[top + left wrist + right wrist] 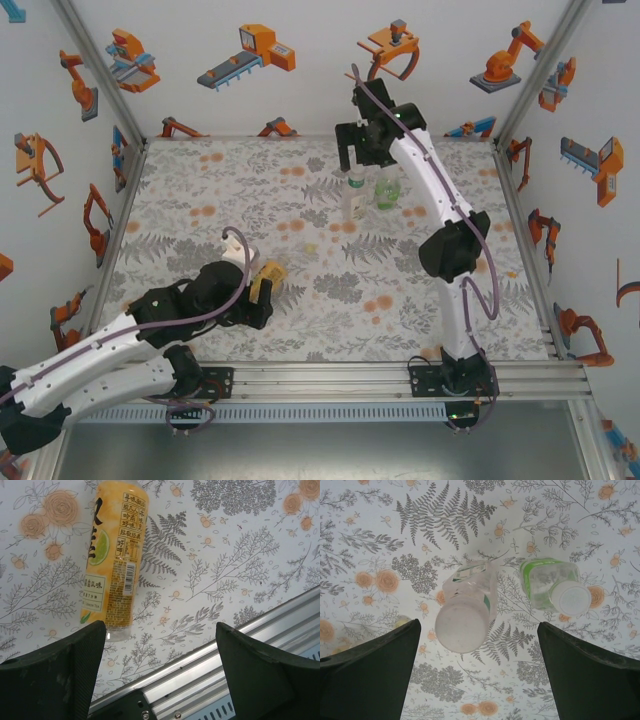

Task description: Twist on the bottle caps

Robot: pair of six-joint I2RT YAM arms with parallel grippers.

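A: Well, where was the left gripper [262, 292]?

B: Well above the floral mat [200, 190] near the front edge, its jaws wide apart and holding nothing. From its wrist camera, the orange-yellow bottle [115, 555] lay on its side, label up. Its near end was just beside one finger [60, 675]; I couldn't tell whether they touched. An aluminium rail [240, 645] ran across the corner below.

A: Was that bottle capped?

B: I couldn't tell. Its far end ran out of the picture, and the near end was partly hidden by the finger.

A: And the right gripper [352, 165]?

B: Out at the far side of the mat, hovering above the two upright bottles, jaws spread and gripping nothing. Seen from its wrist, the clear bottle [470, 585] stood between the fingers with a whitish cap [462, 627] on top. The green bottle [540, 580] stood just beside it, not touching, and carried a white cap [572, 599].

A: Any loose cap?

B: A small pale-yellow cap [310, 247] lay alone on the mat, between the lying bottle and the standing pair, touching none of them.
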